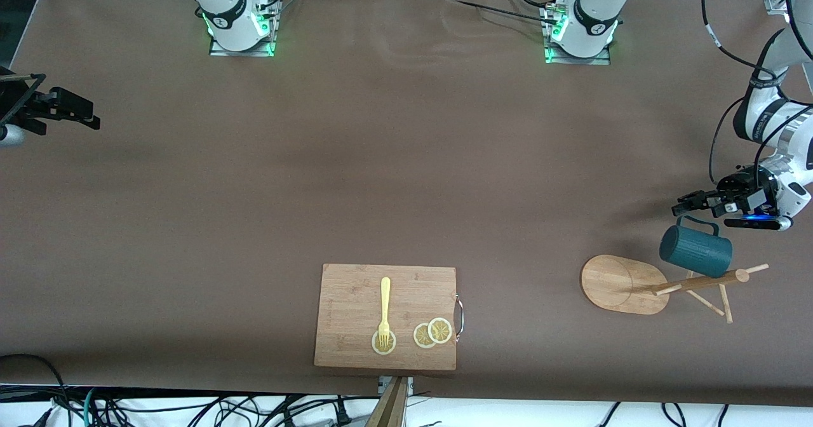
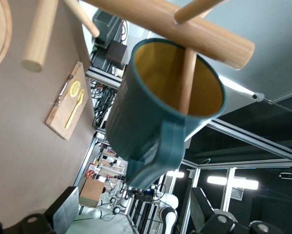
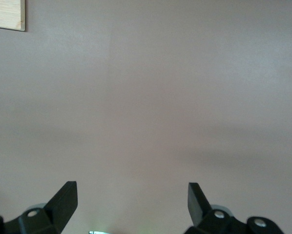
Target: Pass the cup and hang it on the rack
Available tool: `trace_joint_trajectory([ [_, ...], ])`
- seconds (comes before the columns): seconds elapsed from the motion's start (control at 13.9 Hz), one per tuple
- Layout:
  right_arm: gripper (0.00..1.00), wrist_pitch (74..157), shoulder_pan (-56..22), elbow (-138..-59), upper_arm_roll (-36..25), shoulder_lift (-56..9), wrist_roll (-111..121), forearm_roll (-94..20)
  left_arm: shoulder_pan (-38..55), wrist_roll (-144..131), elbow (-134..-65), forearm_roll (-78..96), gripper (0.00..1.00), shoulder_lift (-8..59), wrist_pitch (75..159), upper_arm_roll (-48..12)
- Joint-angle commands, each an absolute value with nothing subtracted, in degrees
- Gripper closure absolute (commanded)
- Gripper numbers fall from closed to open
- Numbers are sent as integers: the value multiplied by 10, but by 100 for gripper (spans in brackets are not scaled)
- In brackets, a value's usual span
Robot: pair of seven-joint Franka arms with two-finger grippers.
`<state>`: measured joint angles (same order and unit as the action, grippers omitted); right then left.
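Teal mug [image 1: 695,250] hangs on mug tree [image 1: 625,284] peg near left-arm table edge. Left gripper [image 1: 681,208] over the table just beside mug, fingers spread, empty. Right gripper [image 3: 131,200] waits over right-arm edge, wide open, empty.

text: none readable | labels: none | numbers: none | signs: none

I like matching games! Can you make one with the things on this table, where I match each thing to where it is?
Things:
1. cup
2. fork
3. left gripper
4. right gripper

Places:
A. lying on the cutting board, tines on a lemon slice
B. over bare table at the right arm's end, jaws open
C. hanging on a peg of the rack
D. just above the cup's handle, jaws open and holding nothing

Pairs: 1-C, 2-A, 3-D, 4-B
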<state>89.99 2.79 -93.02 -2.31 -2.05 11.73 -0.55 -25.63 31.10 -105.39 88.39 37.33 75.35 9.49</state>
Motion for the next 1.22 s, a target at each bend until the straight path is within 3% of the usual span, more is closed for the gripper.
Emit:
trace_joint_trajectory([
  [0.0,0,892,33,-928,-18,-16,117,-15,-267,341,-1052,835,0,366,737,98],
  [1.15,0,892,33,-927,-18,-16,117,-15,-272,335,-1049,540,0,294,667,113],
])
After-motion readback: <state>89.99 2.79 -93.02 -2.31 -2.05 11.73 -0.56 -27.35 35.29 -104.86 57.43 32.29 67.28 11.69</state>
